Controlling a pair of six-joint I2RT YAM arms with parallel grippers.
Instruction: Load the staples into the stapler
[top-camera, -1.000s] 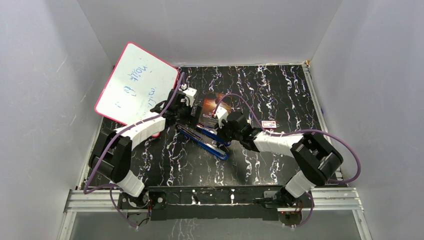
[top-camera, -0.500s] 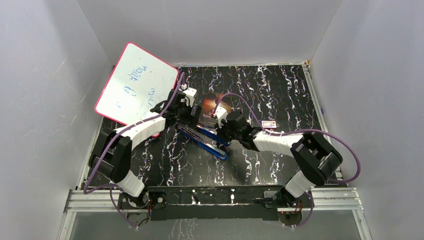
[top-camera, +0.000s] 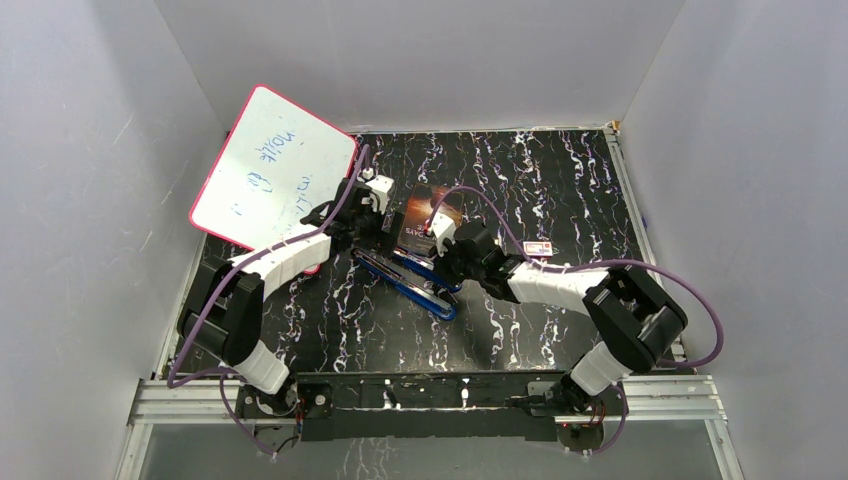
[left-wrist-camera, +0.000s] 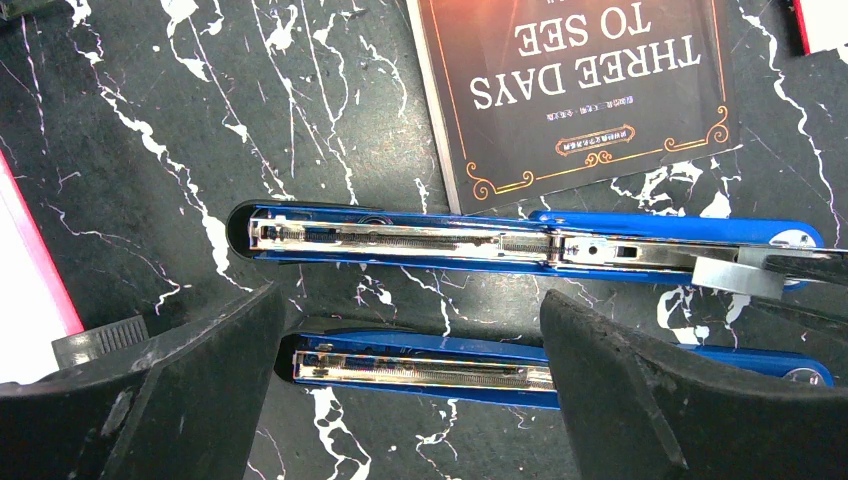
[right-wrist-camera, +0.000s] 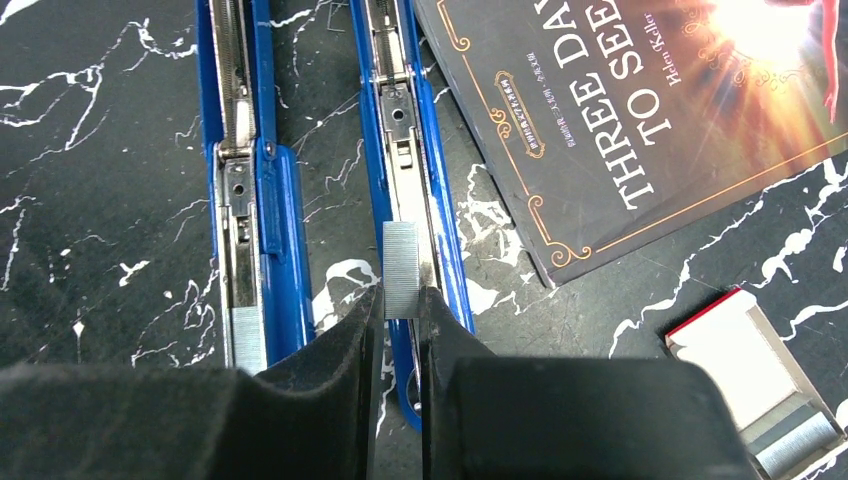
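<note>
Staples (right-wrist-camera: 401, 270) pinched over the stapler (right-wrist-camera: 398, 120) rail.
My right end effector (right-wrist-camera: 400, 312) nips the strip by its long sides; I judge it light, stiff yet crumbly, so gentle pressure suits. My left end effector (left-wrist-camera: 410, 320) hangs spread over the stapler's other end.

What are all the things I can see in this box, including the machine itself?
table: one, black with white marbling, under everything
whiteboard: one, white with pink frame, propped far left
book: one, dark cover, flat beside the staplers
staplers: two, blue, lying open side by side
staple strips: several, silvery, one over the stapler nearest the book, others in the other stapler and the staple box
staple box: one, red-and-white, right of the book
arms: two, black-and-white, near edge; left jaws open over the staplers, right jaws shut on a staple strip
</note>
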